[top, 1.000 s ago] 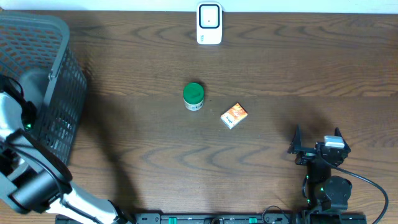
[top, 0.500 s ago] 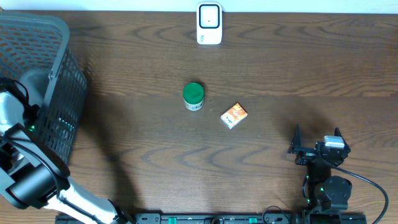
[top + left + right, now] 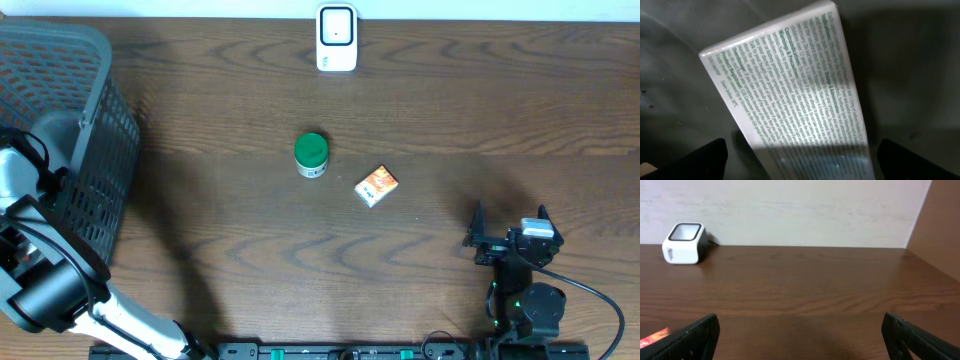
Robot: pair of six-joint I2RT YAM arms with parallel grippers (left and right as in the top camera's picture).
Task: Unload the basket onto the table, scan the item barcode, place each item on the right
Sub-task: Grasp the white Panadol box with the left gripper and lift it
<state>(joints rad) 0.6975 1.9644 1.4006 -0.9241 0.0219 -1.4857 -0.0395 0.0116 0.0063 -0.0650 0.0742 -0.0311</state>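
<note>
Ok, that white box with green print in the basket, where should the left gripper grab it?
Probably across its narrow width, a finger on each long edge, coming down from above. The white box lies broad printed face up in the basket, and the open left gripper straddles one end.

Even overhead light, soft shadows on the table (image 3: 420,110); the box (image 3: 790,85) sits dim, half-shadowed.

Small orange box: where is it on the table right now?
In the overhead view the small orange cardboard box lies near the centre of the dark wooden table, just lower right of the green-lidded round jar, apart from it.
</note>
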